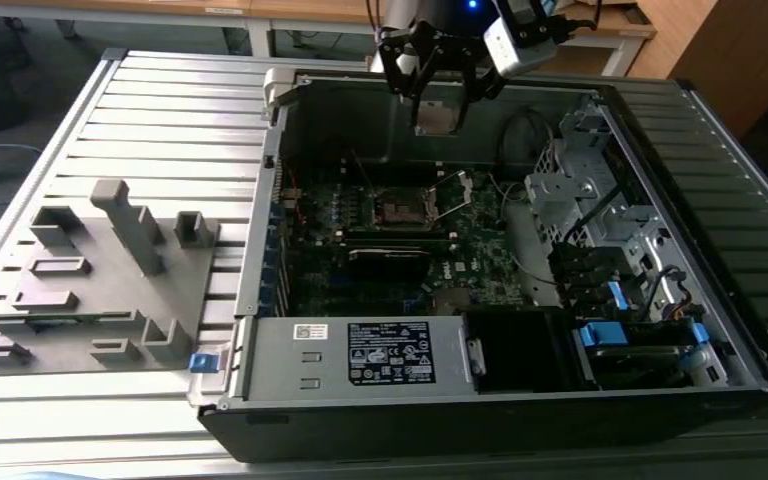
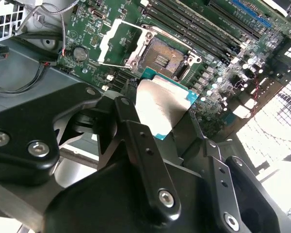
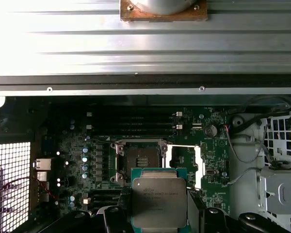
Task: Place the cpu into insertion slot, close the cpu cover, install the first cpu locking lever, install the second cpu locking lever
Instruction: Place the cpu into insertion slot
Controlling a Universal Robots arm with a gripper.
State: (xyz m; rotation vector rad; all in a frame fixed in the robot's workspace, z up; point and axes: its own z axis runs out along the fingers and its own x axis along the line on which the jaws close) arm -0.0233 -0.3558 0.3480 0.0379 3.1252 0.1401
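CPU (image 3: pixel 159 201), small flat square chip with a dull silver-grey metal top and green board edge, is pinched by two opposite sides in the black end effector (image 3: pixel 160 221). Black fingers (image 2: pixel 136 141) press on the chip's edges, metal top facing both wrist cameras. Chip is in the air, touching nothing but the fingers.

Exterior view: CPU (image 1: pixel 438 115) hangs under the end effector (image 1: pixel 440 98) over the far end of the open black computer case (image 1: pixel 491 425), well above the green motherboard (image 1: pixel 344 225).

Insertion slot (image 3: pixel 138 160), small square black socket with a thin metal rim, has its contact field exposed. CPU cover (image 3: pixel 184 165), silvery square metal frame plate with a cut-out middle, is swung open just beside the socket.

First wrist view: chip overlaps the socket's rim in the picture but is not centred on it. Long narrow black memory slots (image 3: pixel 131 121) run on the socket's side away from the chip.

Case sits on the grey slatted metal worktop (image 1: pixel 157 110). Grey fixture block with upright pegs (image 1: pixel 91 280) lies beside the case at the exterior view's left.
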